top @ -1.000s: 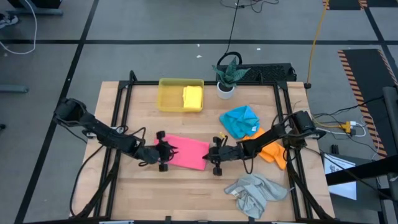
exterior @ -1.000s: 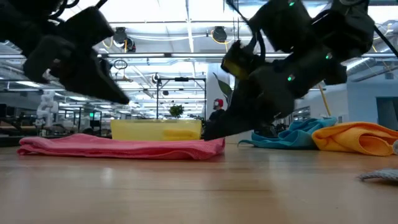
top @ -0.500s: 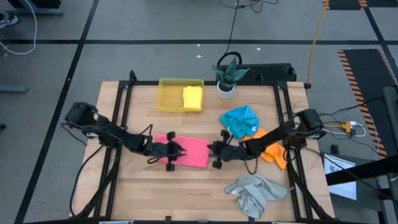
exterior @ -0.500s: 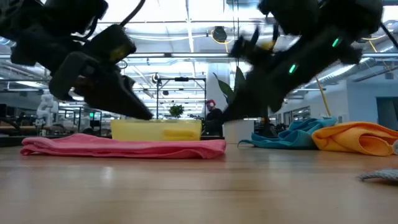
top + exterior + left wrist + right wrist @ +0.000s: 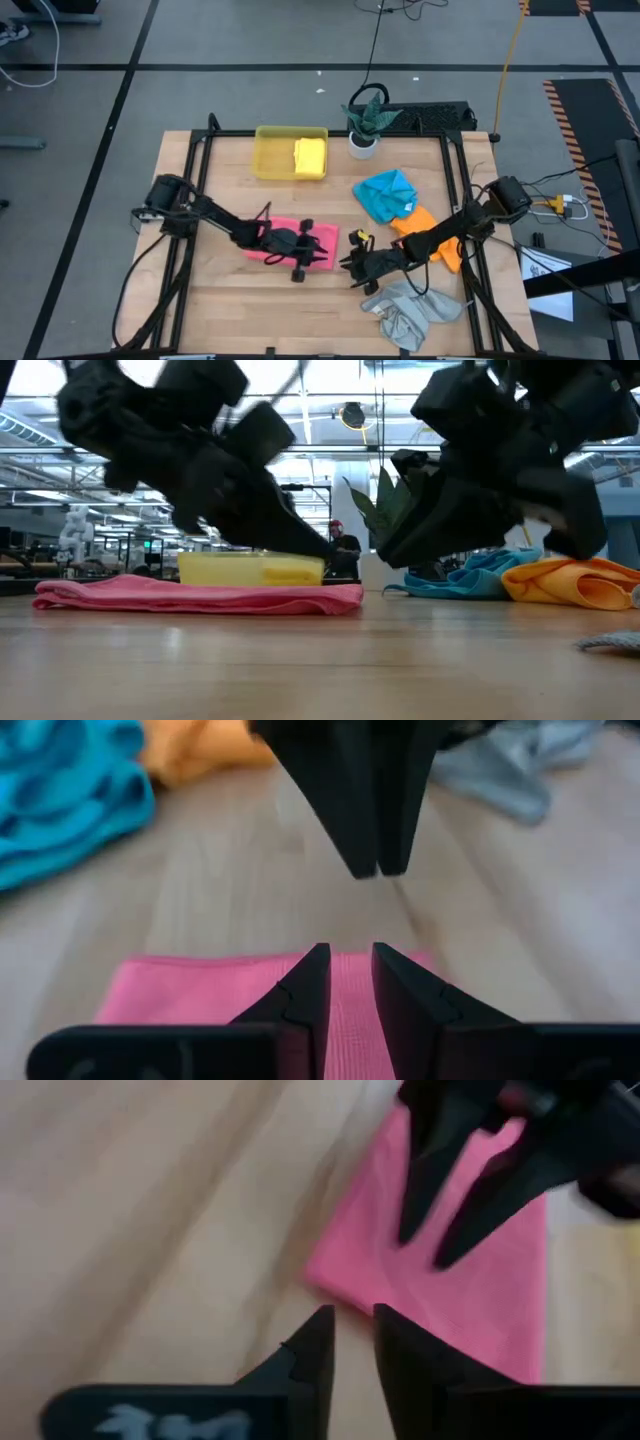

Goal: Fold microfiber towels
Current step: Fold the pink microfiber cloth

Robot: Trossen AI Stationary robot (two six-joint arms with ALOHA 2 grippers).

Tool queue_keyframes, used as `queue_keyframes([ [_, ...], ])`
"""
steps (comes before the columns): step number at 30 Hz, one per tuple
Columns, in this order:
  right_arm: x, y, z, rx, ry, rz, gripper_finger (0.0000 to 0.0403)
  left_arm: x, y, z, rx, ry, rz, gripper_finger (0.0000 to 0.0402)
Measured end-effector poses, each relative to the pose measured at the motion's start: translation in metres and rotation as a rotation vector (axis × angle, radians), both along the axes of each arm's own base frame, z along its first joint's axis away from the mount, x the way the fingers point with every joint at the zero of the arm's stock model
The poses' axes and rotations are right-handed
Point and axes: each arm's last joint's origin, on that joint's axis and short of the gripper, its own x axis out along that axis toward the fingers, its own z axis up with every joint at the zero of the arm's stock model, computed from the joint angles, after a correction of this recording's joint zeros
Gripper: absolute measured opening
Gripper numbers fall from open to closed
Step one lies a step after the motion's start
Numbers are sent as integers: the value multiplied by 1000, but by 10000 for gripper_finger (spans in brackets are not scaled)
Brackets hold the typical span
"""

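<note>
Left fingers (image 5: 310,982) over pink towel (image 5: 200,990)

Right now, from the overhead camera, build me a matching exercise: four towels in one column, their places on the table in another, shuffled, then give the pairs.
Column one:
1. yellow towel
2. pink towel
3. grey towel
4. blue towel

Column two:
A. crumpled at the table's near edge, right side
B. under the left end effector, mid-table
C. inside the yellow tray
D. beside the orange towel, below the potted plant

Pairs: 1-C, 2-B, 3-A, 4-D
</note>
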Motion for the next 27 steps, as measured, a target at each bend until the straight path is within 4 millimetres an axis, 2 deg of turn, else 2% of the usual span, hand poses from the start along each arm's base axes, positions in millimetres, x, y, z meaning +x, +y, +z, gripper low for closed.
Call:
queue_keyframes([
  [3, 2, -2, -9, -110, 17, 43, 102, 8, 4, -13, 60, 137, 64, 81],
  [7, 8, -5, -22, -239, 5, 58, 142, 8, 12, -14, 110, 217, 228, 81],
  [11, 12, -7, -24, -332, -24, 37, 166, 6, 14, -15, 115, 237, 255, 81],
  [17, 15, -13, -23, -392, -20, 46, 168, 4, 15, -17, 131, 261, 276, 81],
  [25, 23, -27, -31, -310, -1, 2, 163, 4, 16, -18, 124, 260, 286, 81],
  [27, 27, -31, -32, -300, 15, 36, 163, 4, 16, -18, 121, 252, 286, 81],
])
